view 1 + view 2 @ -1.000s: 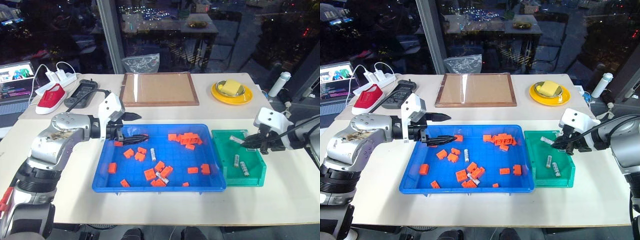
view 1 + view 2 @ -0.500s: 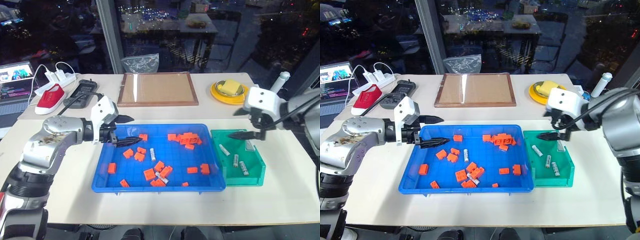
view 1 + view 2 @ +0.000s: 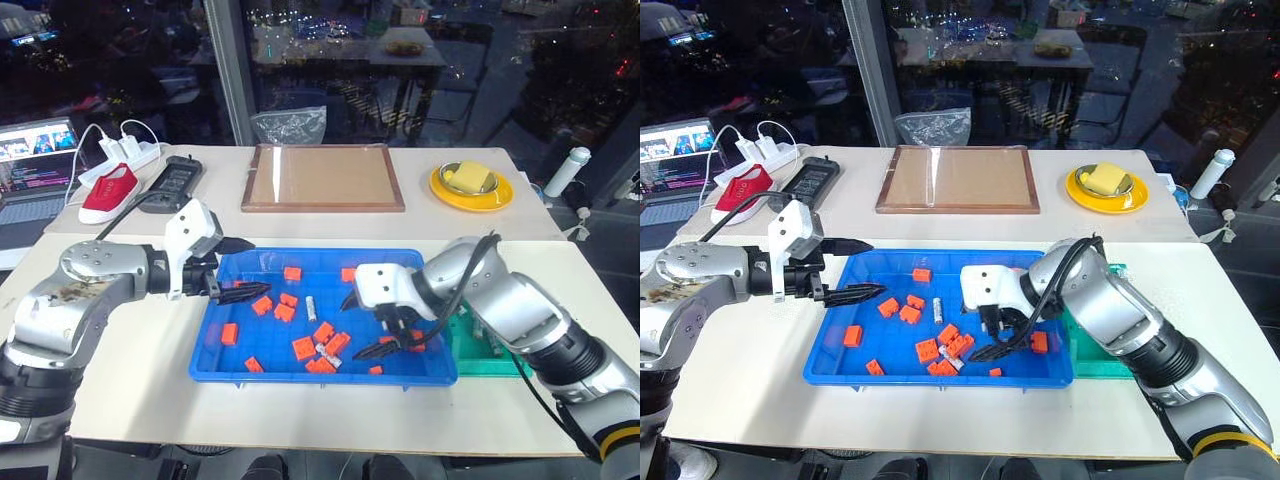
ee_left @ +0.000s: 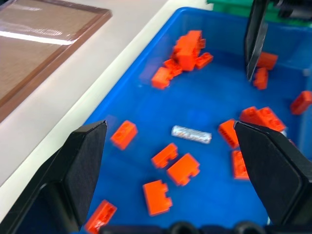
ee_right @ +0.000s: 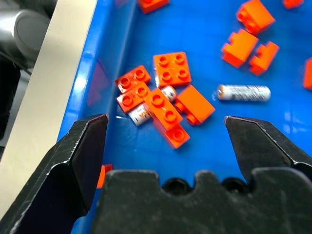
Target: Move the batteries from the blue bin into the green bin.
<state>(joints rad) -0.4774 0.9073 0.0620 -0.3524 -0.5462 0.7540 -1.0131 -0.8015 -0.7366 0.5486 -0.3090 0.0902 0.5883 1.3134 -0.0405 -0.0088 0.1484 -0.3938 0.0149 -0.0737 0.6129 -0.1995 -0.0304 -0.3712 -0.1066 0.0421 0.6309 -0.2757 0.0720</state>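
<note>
1. Right end effector (image 3: 368, 325) now over blue bin (image 3: 262, 372) at frame centre, moved from green bin (image 3: 487, 361); fingers apart, empty.
2. Left end effector (image 3: 245, 270) spread, still at bin's upper-left rim.
3. Batteries (image 3: 311, 307) still among orange blocks (image 3: 302, 348).

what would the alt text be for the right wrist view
The right gripper, jaws wide open, hangs over the blue bin. A silver battery lies loose on the bin's floor, and a second battery is partly buried under a cluster of orange blocks; more orange blocks are scattered around.
</note>
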